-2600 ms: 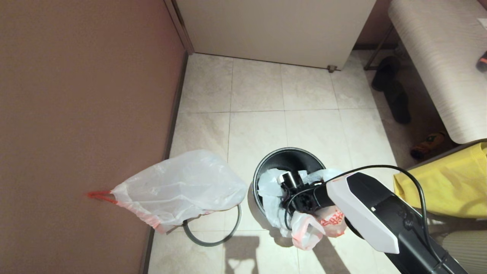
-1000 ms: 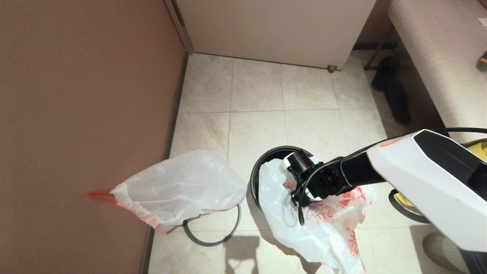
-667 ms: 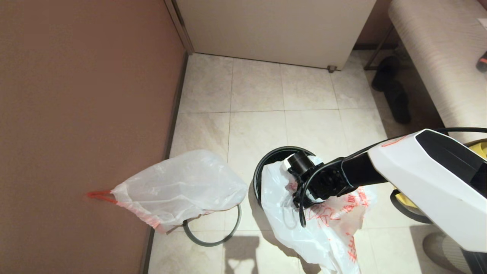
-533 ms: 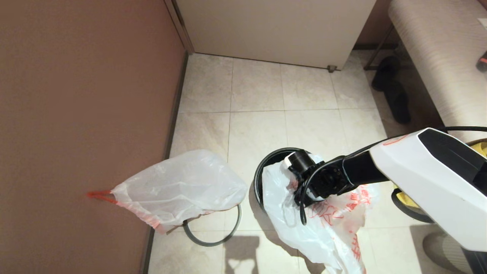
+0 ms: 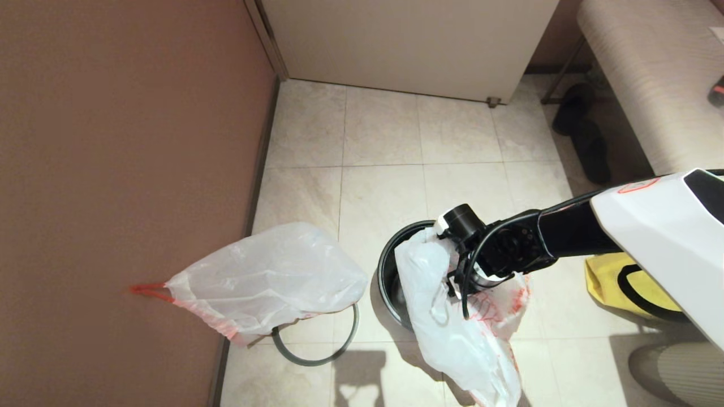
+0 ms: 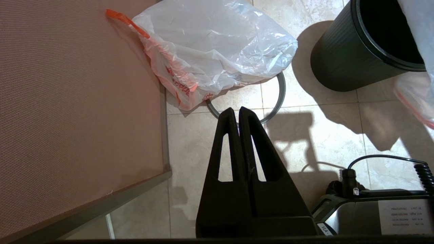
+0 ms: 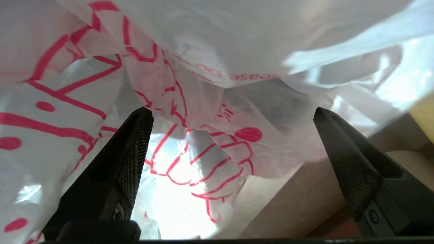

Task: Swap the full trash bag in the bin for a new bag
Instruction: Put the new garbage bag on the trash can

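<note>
The right gripper [image 7: 232, 117] is hovering over the near right edge of the bin [image 5: 390, 271], its fingers spread wide inside the folds of the new bag [image 5: 458, 328], gripping nothing. That printed bag is draping over the bin's near rim and trailing onto the floor tiles [image 5: 384, 130]. The full trash bag [image 5: 266, 282] is lying to the left against the brown wall [image 5: 124, 141], partly covering the grey rim ring [image 5: 317, 350]. The left gripper [image 6: 239, 113] is hanging parked near the ring, fingers pressed together.
</note>
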Tool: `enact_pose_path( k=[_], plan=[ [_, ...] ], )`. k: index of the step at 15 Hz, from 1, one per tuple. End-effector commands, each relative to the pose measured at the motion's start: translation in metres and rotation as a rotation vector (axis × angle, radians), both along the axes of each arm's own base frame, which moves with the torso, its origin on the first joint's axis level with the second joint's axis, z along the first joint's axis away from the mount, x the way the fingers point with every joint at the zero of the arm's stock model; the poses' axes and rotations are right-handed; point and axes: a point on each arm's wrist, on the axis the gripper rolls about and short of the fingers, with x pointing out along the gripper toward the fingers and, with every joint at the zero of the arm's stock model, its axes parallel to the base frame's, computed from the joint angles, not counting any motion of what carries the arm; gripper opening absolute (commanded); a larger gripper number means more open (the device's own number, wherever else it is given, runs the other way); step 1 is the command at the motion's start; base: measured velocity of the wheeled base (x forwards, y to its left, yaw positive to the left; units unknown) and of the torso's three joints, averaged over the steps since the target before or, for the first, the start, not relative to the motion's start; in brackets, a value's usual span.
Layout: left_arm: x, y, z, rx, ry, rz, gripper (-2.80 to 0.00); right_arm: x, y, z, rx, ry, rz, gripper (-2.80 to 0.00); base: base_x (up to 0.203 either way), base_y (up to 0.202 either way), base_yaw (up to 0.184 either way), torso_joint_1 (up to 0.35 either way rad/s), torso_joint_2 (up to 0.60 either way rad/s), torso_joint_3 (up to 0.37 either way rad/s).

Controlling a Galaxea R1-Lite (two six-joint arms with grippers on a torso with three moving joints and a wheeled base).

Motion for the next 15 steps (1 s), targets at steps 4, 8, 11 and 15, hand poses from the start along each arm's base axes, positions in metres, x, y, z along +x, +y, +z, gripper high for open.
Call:
enact_pose_path(
  k=[4,8,11,15],
  plan=[
    [0.0,0.0,0.0,0.0,0.002,0.0,-2.8,0.006,0.004,0.002,0.001,-0.022,-0.003,0.0,0.0,0.0,0.0,0.0,0.0,0.0],
    [0.0,0.0,0.0,0.0,0.002,0.0,-2.8,0.032,0.022,-0.005,0.031,-0.09,-0.018,0.0,0.0,0.0,0.0,0.0,0.0,0.0],
    [0.0,0.0,0.0,0.0,0.002,0.0,-2.8,0.05,0.041,-0.053,-0.017,-0.07,-0.026,0.0,0.0,0.0,0.0,0.0,0.0,0.0],
    [0.0,0.0,0.0,0.0,0.002,0.0,-2.8,0.065,0.053,-0.141,-0.144,-0.06,0.023,0.0,0.0,0.0,0.0,0.0,0.0,0.0]
  ],
)
